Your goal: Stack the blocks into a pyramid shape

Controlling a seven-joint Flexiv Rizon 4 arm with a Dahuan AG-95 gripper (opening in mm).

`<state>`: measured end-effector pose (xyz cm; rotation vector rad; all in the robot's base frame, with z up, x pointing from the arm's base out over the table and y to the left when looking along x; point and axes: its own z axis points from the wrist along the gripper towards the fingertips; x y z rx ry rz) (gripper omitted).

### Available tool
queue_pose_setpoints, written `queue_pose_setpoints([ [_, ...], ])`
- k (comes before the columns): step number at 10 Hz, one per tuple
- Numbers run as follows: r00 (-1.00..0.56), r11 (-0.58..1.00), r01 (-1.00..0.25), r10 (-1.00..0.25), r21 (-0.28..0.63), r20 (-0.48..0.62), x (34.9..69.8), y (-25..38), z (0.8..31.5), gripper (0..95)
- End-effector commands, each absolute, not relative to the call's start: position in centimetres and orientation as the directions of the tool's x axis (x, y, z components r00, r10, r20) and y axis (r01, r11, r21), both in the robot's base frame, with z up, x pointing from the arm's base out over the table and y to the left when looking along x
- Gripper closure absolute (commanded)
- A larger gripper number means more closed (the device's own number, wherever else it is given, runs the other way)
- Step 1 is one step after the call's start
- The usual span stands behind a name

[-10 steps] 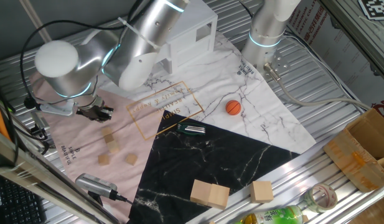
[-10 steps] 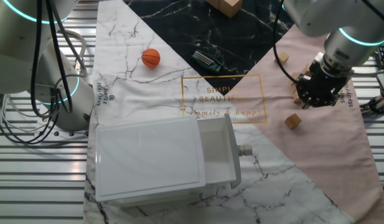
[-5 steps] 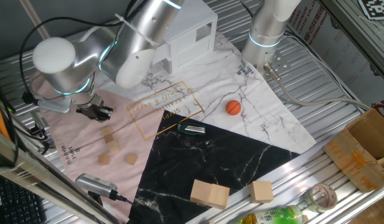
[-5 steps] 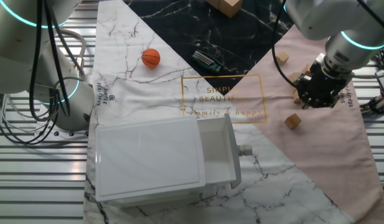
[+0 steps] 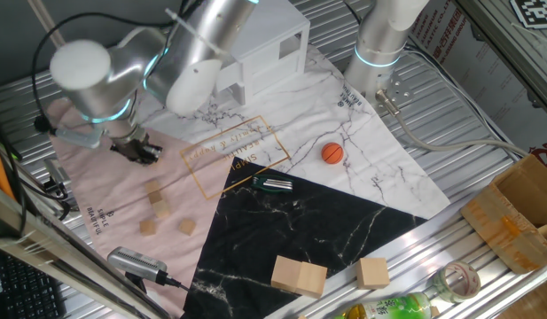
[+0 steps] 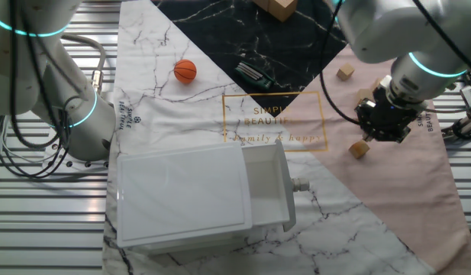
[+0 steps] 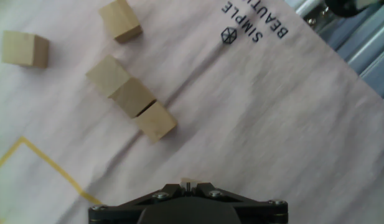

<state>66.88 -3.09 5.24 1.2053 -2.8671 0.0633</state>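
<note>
- The pincer (image 7: 188,185) is seen in the hand view with its jaws drawn close together near a small tan sliver. This is judged not to be a held block (image 7: 187,181), though most of it is hidden.
- The pincer is held above the pink cloth (image 7: 254,124), near a row of three blocks (image 7: 132,96) laid touching in a diagonal line.
- Two loose blocks (image 7: 120,20) are found beyond the row, apart from it and from each other.
- In the fixed views the pincer (image 5: 142,151) is shown over the far part of the cloth, beside the cluster of cubes.
- Farther out on the worktop, an orange ball (image 5: 332,152), three larger wooden blocks (image 5: 299,276) and a white drawer unit (image 6: 197,195) are seen, well apart from the cubes.
- The base row is judged to be laid and the second tier not yet begun.
- Risk: if the cube is gripped off-centre, it could be rotated or dropped on release.
- Risk: if it is lowered askew over a seam, the row could be pushed apart, since nothing braces it on the cloth.
- Risk: the cloth could be dragged by a low approach, and the row shifted with it.
</note>
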Motion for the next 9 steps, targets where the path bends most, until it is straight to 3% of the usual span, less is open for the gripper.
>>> queue_pose_setpoints([
  [1,-0.729,0.728,-0.685,-0.683,-0.039,0.046,66.8,-3.1,5.2,95.0],
  [9,-0.799,0.798,-0.601,-0.601,-0.035,0.013,66.2,-4.2,5.1,95.0],
])
